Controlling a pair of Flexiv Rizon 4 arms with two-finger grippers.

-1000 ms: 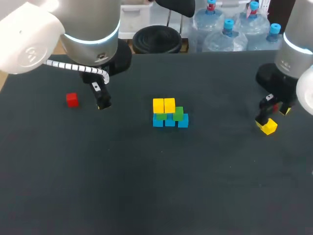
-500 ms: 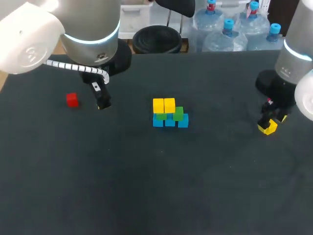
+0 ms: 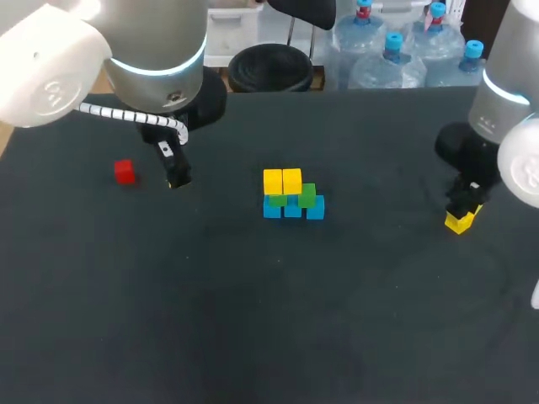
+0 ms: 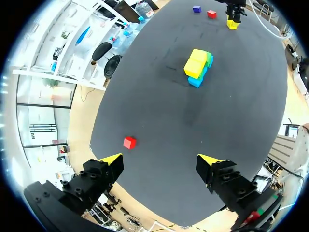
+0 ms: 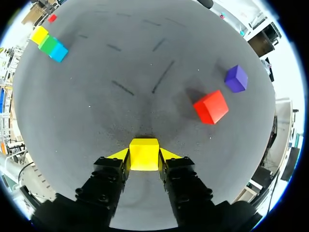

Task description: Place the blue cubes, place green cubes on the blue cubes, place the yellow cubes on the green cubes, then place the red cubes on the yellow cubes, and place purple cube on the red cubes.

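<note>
Mid-table stands the stack [image 3: 292,195]: three blue cubes [image 3: 315,208] in a row, green cubes [image 3: 306,194] on them, and two yellow cubes [image 3: 282,180] on top. My right gripper [image 5: 144,155] is shut on a loose yellow cube [image 5: 144,153] resting on the table at the right [image 3: 459,221], a fingertip against each side. Ahead of it lie a red cube [image 5: 211,107] and a purple cube [image 5: 236,78]. My left gripper [image 4: 160,159] hangs open and empty over the table's left [image 3: 177,178], beside another red cube [image 3: 125,172] [image 4: 129,142].
The table [image 3: 253,320] is dark and bare across its front half. In the left wrist view, the stack [image 4: 198,67] lies well ahead of the open fingers, with the purple cube [image 4: 196,8] and red cube [image 4: 211,14] at the far side.
My right gripper has come down over the loose yellow cube and closed its fingers against it. The left arm and the stack have not moved.
</note>
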